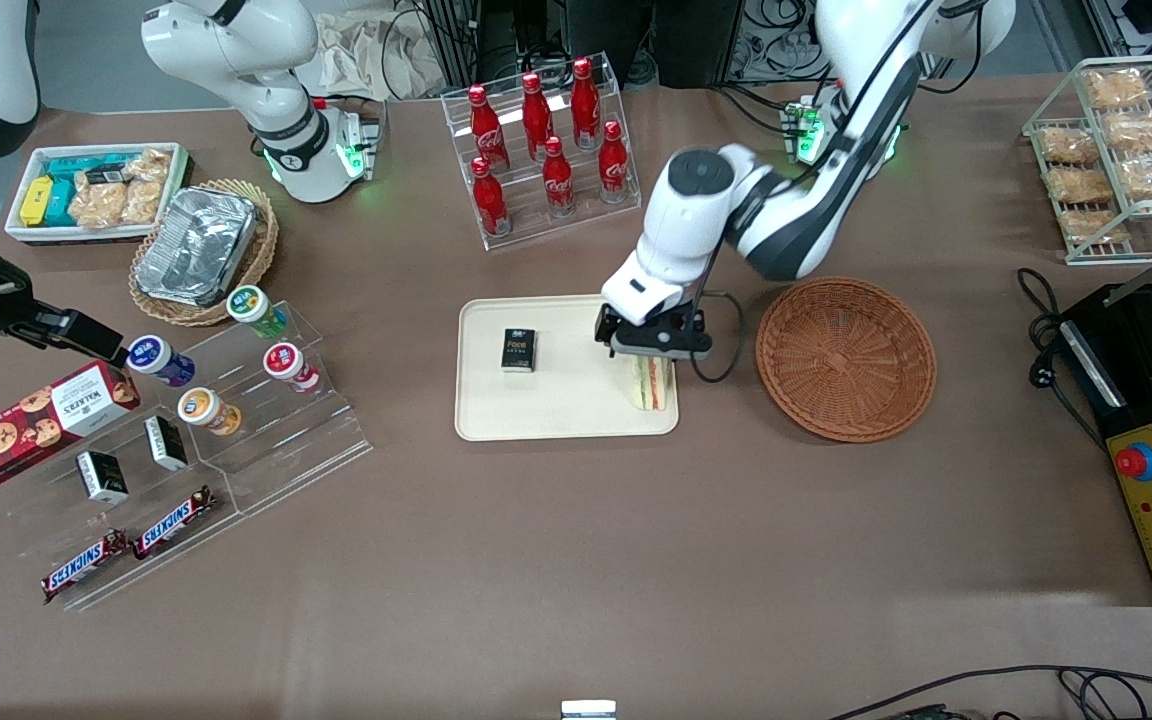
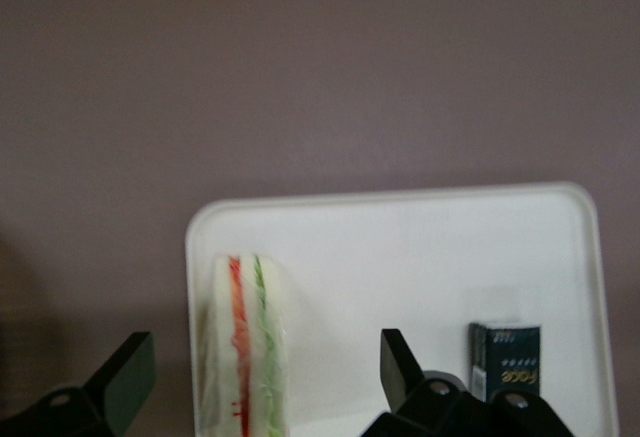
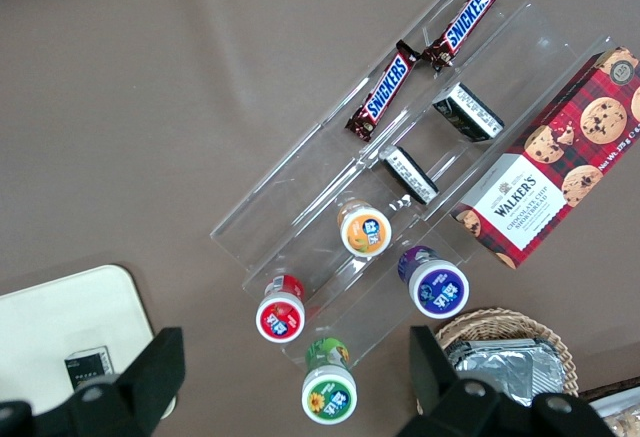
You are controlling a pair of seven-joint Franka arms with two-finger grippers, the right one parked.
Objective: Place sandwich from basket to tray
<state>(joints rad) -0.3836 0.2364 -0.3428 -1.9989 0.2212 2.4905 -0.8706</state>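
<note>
snickers bars (image 1: 131,545) lie on the lowest step of a clear stand (image 1: 236,440) toward the parked arm's end. on that stand are little pots and small black boxes, and a red cookie box (image 1: 36,420) leans beside it.

from the front, the gripper (image 1: 652,352) hangs high over the tray (image 1: 496,420) and hides the top of the sandwich (image 1: 652,385). the wrist view shows more: the sandwich (image 2: 245,352) stands up on its edge on the tray (image 2: 400,247), close to the rim, with red and green stripes showing. the fingers (image 2: 125,377) are spread wide, one on each side of the sandwich, and neither one touches it.

a black box (image 1: 519,350) sits on the tray too, well apart from the sandwich. the basket (image 1: 844,358) is just beside the tray, toward the working arm's end, with nothing in it.

farther from the front camera, red bottles (image 1: 546,140) stand in a clear rack. a foil pan (image 1: 196,245) rests in a tan basket, and a white bin (image 1: 86,190) holds snacks
</note>
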